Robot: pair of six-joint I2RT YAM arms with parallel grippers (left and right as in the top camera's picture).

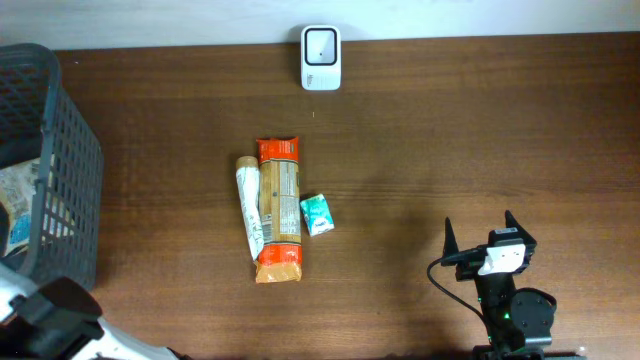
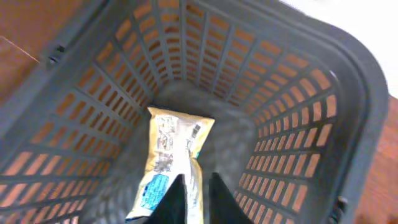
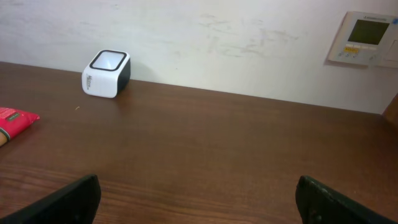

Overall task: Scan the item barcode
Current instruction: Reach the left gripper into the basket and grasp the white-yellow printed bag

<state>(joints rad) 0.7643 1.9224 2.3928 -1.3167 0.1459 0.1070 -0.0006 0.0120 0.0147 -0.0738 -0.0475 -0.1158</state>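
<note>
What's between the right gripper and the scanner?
Only bare table between right gripper and scanner; overhead and right wrist views both show it.

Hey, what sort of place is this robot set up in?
Probably a mock shop checkout: a white barcode scanner stands at the table's far edge, a grey shopping basket holds a yellow packet, and packaged groceries lie mid-table.

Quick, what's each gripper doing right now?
Left gripper: nearly closed over the yellow packet; grip cannot be told.
Right gripper: open, holding nothing.
</note>
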